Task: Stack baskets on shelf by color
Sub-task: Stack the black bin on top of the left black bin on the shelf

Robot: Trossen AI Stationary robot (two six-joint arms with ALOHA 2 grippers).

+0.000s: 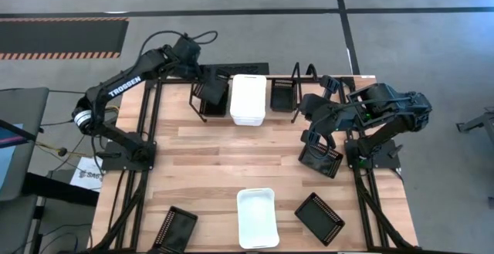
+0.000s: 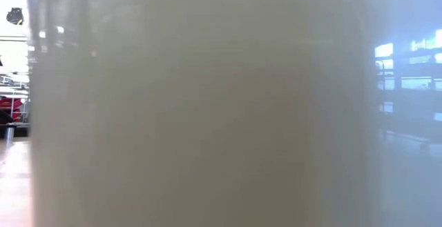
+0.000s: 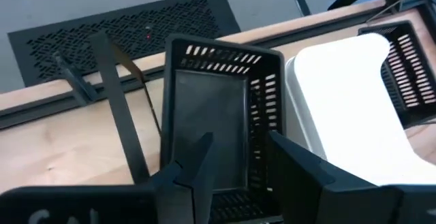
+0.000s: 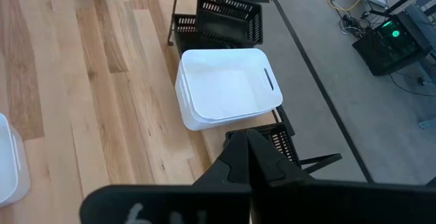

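Observation:
My left gripper (image 1: 207, 82) (image 3: 238, 146) is open over a black mesh basket (image 1: 210, 93) (image 3: 211, 115) that stands in the shelf (image 1: 297, 80) at the table's far edge. One finger is inside the basket and one is outside its side wall (image 3: 262, 125), next to the stacked white baskets (image 1: 248, 98) (image 4: 228, 88). A second black basket (image 1: 282, 93) (image 4: 276, 142) sits in the shelf right of the white stack. My right gripper (image 1: 303, 116) (image 4: 248, 134) is shut just right of it. The low view is filled by a white basket's wall (image 2: 207, 116). My right gripper shows its shut tips in front of the near corner (image 4: 266, 139) of the shelf's right black basket. The fingers themselves hide whether they touch it.
A tilted black basket (image 1: 320, 159) sits by the right arm's base. Near the front edge are a white basket (image 1: 256, 217), a black basket (image 1: 319, 217) to its right and another black one (image 1: 176, 227) at the left. Bare wood (image 1: 231, 157) lies mid-table.

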